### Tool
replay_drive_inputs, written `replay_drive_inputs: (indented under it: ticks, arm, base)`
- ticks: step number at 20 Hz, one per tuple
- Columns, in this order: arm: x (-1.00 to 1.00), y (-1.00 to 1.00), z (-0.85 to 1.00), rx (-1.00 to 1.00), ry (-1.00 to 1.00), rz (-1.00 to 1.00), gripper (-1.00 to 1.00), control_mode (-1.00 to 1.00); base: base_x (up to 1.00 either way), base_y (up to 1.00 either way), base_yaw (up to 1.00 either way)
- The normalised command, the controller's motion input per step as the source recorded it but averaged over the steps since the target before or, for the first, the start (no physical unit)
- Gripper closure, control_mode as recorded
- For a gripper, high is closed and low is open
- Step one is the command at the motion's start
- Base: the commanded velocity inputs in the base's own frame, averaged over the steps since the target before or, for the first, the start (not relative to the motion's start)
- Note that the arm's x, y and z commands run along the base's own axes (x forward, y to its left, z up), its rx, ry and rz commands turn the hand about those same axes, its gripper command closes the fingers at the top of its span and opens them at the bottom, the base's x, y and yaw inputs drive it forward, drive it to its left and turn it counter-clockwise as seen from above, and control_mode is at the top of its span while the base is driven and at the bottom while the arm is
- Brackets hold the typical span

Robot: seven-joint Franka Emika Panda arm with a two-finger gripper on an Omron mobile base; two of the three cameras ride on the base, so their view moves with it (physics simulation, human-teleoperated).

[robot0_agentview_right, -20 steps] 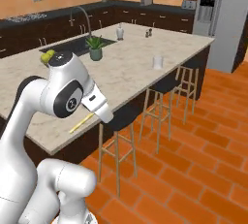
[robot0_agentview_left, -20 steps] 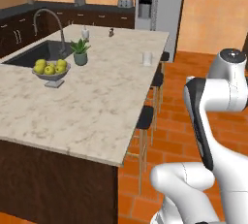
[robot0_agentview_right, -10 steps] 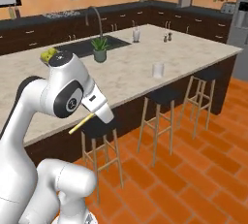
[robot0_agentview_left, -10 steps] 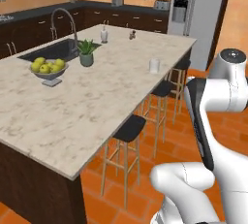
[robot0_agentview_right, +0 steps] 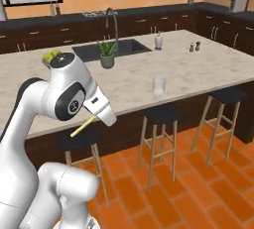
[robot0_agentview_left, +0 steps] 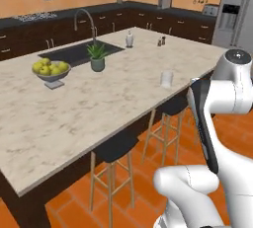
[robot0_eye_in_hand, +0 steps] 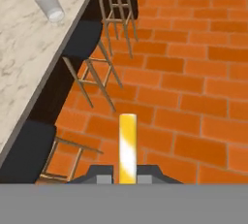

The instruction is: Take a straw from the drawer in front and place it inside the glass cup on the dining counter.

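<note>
The dining counter (robot0_agentview_right: 198,69) carries the glass cup (robot0_agentview_right: 158,85) near its stool-side edge, well apart from the gripper (robot0_agentview_right: 101,119). The fingers pinch the straw (robot0_agentview_right: 83,127), its long axis pointing ahead, the cup up-left.

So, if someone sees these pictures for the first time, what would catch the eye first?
Probably the big white arm low in the foreground, its pincer shut on a yellow straw over the orange brick floor. Next comes the long marbled counter with a clear cup near its front edge, above dark stools. A bowl of yellow-green fruit and a small plant stand near the sink.
</note>
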Motion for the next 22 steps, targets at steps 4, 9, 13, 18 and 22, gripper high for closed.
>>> replay_drive_inputs:
  ticks: [4,9,13,18,22]
  arm:
    - [0.0,0.0,0.0,0.0,0.0,0.0,1.0,1.0]
    - [0.0,0.0,0.0,0.0,0.0,0.0,1.0,1.0]
    - [0.0,0.0,0.0,0.0,0.0,0.0,1.0,1.0]
    - [0.0,0.0,0.0,0.0,0.0,0.0,1.0,1.0]
    - [0.0,0.0,0.0,0.0,0.0,0.0,1.0,1.0]
  base:
    - [0.3,-1.0,0.49]
    - [0.18,-0.95,0.54]
    - [0.18,-0.89,0.57]
    - [0.21,-0.92,0.55]
    - [0.48,-0.73,0.44]
